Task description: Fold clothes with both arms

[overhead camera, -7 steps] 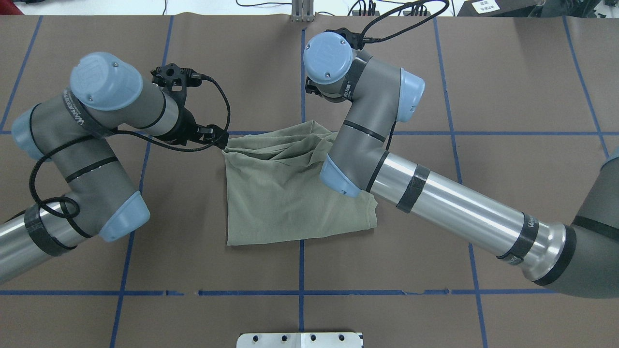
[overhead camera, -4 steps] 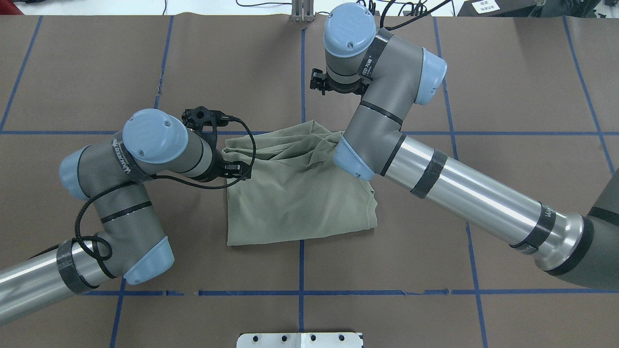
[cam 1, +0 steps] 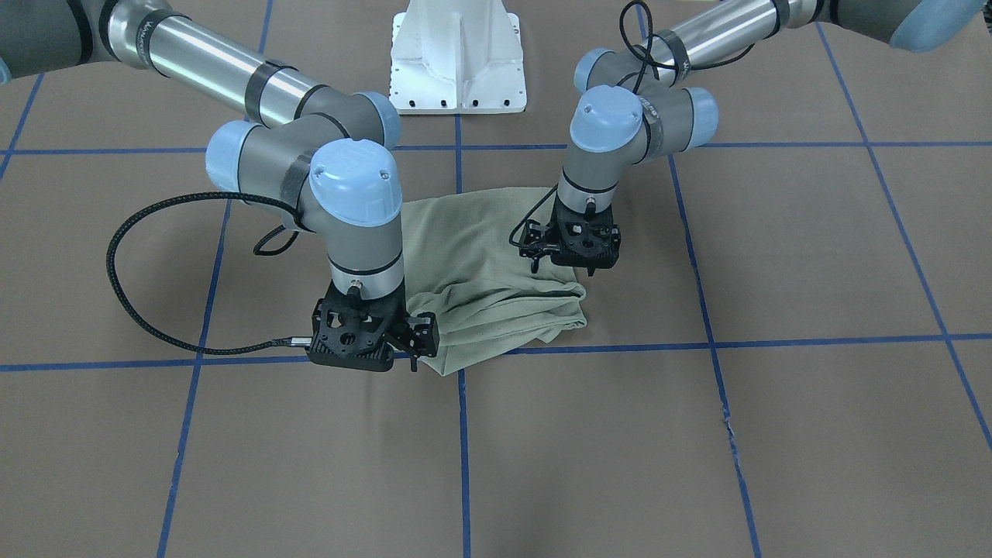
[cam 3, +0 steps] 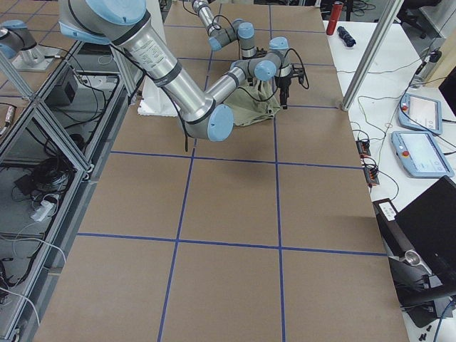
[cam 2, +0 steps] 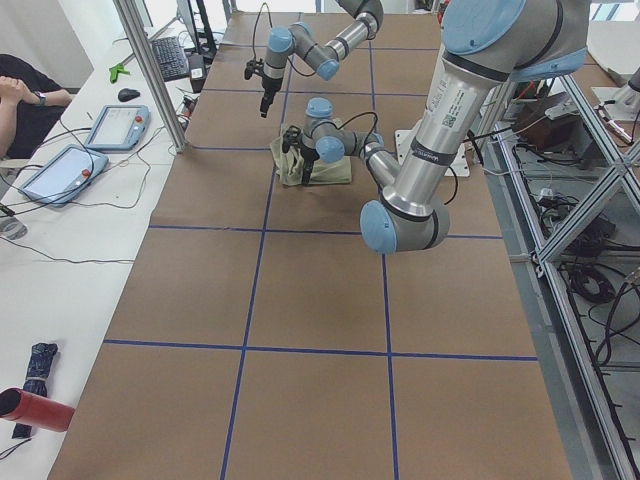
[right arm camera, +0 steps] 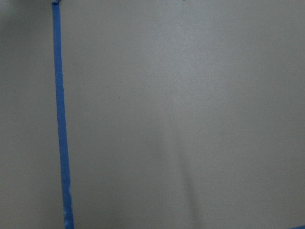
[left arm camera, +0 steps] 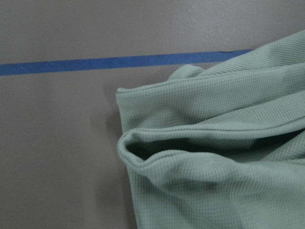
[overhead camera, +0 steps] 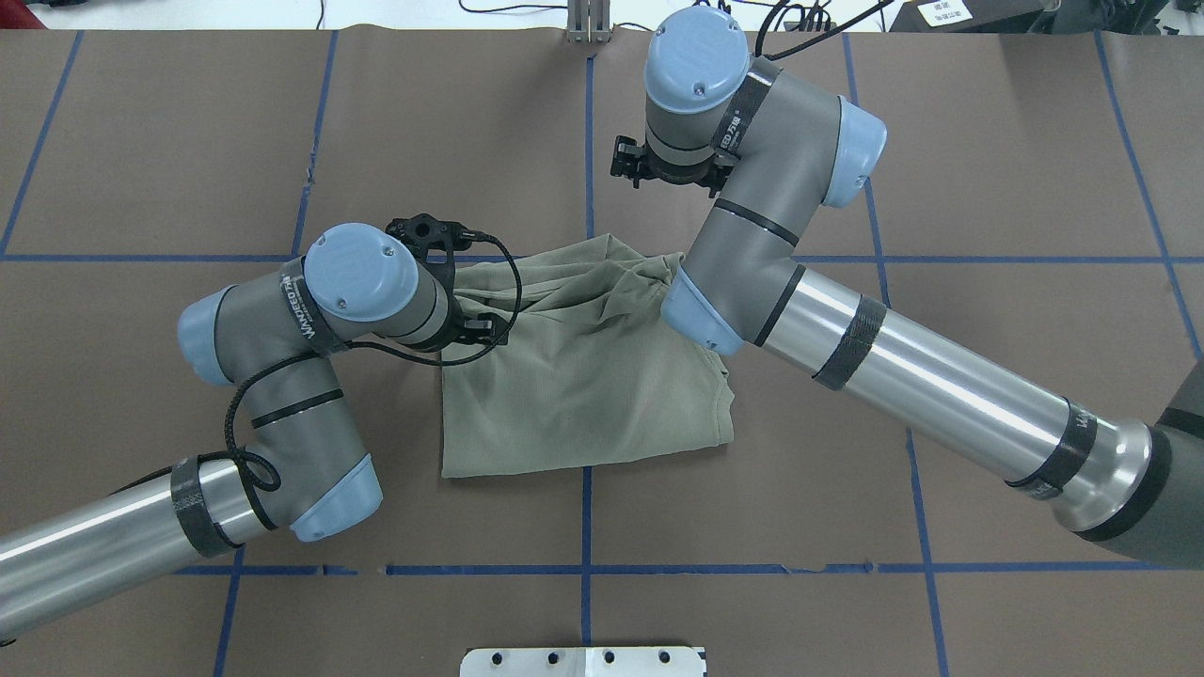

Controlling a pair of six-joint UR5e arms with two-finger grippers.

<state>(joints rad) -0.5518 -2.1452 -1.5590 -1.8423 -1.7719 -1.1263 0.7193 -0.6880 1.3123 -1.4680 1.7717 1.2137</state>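
The sage-green shirt [overhead camera: 583, 376] lies folded into a rough square at the table's middle, with bunched folds along its far edge [cam 1: 496, 310]. My left gripper [overhead camera: 475, 329] hangs over the shirt's far left corner [cam 1: 533, 246] and holds nothing. The left wrist view shows only that corner's layered edges [left arm camera: 214, 143] and bare table. My right gripper [overhead camera: 625, 162] is raised over bare table beyond the shirt's far edge [cam 1: 418, 341], clear of the cloth. The right wrist view shows only brown table and blue tape. Both grippers look open with nothing between the fingers.
Blue tape lines [overhead camera: 585, 527] grid the brown table cover. The white pedestal base [cam 1: 459, 58] stands at the robot's side. A metal post [cam 2: 150, 70], tablets and a seated person [cam 2: 20, 95] are at the far side bench, with a red bottle [cam 2: 30, 408] there too.
My left arm swung right and toward the robot, from the shirt's far left corner to over its left edge. My right arm barely moved. The shirt stayed put.
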